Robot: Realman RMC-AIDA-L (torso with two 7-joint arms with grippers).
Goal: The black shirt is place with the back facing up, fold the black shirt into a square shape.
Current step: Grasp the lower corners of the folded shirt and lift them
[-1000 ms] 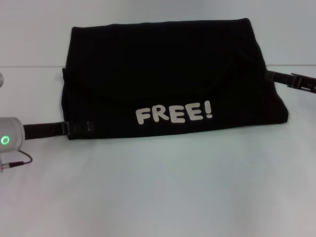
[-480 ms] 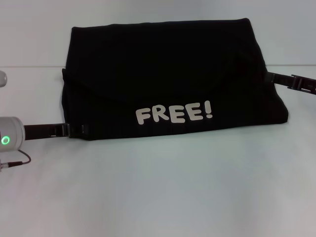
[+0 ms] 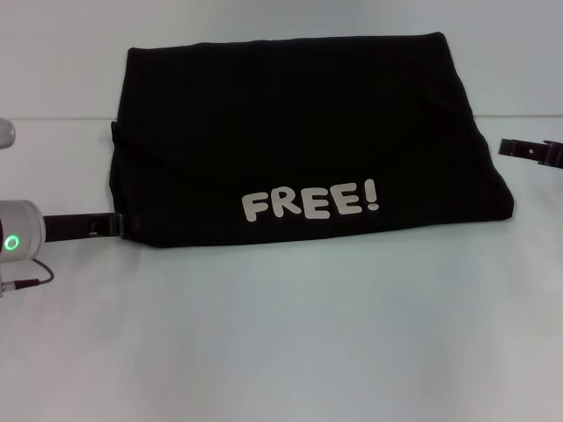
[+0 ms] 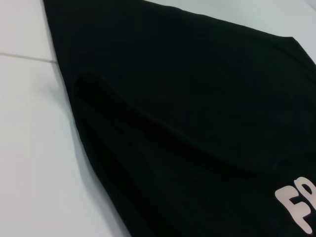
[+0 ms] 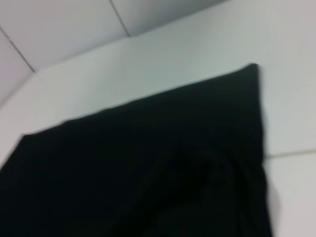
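Although the black shirt (image 3: 299,141) lies folded into a wide rectangle mid-frame, squaring remains outstanding; left gripper (image 3: 123,225) touches its lower-left edge, right gripper (image 3: 519,149) stands clear, left fingers closing, right fingers open.

- This looks like a robot test room, a kind of lab
- There is a plain white table (image 3: 290,343) with nothing homey on it
- Behind it stands a bare white wall (image 3: 264,18)
- A robot arm with a small green light (image 3: 11,243) sits at the table's left edge
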